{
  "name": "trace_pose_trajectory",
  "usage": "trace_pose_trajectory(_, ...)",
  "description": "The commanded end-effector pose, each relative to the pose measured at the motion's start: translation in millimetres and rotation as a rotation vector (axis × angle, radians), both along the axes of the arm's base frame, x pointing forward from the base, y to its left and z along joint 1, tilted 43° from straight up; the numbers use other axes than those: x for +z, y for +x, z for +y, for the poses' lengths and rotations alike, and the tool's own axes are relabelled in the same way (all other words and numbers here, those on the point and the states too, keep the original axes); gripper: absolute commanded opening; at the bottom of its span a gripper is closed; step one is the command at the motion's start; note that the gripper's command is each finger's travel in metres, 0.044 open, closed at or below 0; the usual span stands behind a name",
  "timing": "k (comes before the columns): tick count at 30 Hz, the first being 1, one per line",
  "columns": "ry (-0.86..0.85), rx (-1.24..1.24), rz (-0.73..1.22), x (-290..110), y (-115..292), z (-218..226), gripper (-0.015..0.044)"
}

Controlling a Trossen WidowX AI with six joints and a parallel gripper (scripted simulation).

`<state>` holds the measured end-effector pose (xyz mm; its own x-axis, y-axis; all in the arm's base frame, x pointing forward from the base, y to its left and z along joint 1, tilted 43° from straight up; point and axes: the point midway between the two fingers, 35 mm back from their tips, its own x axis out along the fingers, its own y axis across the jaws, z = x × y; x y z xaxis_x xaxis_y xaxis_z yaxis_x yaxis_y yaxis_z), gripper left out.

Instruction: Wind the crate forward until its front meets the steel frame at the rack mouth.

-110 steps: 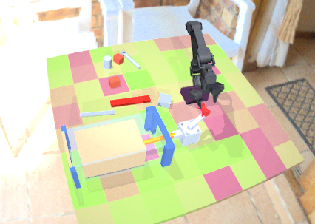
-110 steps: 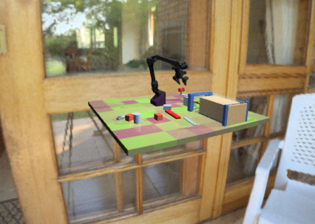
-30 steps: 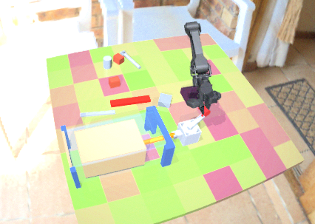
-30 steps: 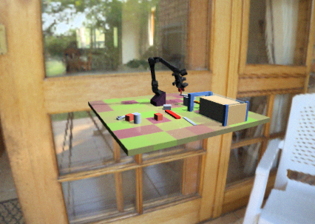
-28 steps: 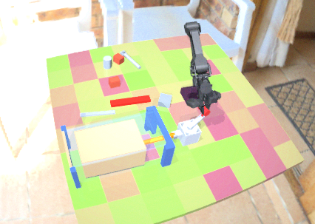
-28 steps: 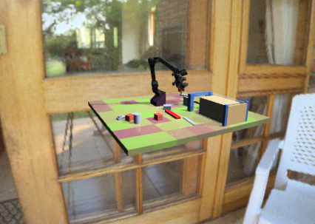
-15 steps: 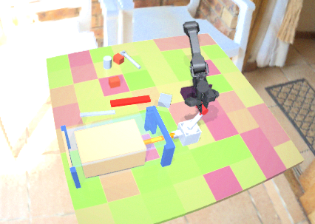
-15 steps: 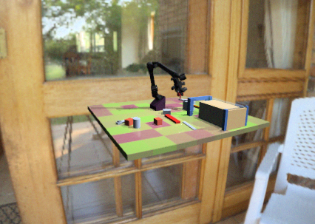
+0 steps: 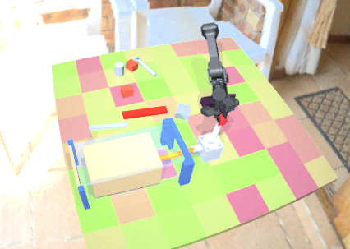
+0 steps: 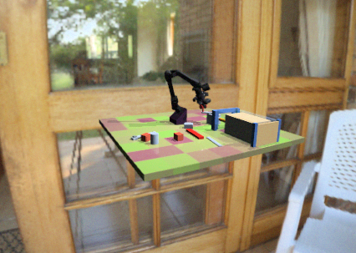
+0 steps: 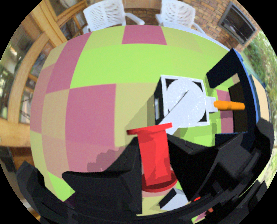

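The tan crate sits flat inside the clear-panelled cubby, a short gap behind the blue frame at the mouth. An orange strap runs from the crate through the frame to the white winch. The winch handle stands in the top of the winch, its white arm slanting up to a red knob. My gripper is shut on that red knob, just above and behind the winch.
A red bar, two red cubes, a grey cylinder, a silver wrench, a small grey block and a pale rod lie on the bench behind the cubby. The arm's base stands behind the winch.
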<state>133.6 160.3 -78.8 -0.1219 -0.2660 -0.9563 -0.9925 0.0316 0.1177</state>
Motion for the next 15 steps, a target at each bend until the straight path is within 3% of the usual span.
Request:
trace_pose_trajectory(1,-0.018,0.005,-0.015,3,7,-9,0.0000)
trace_pose_trajectory(15,-0.020,0.005,-0.016,11,24,-20,0.0000)
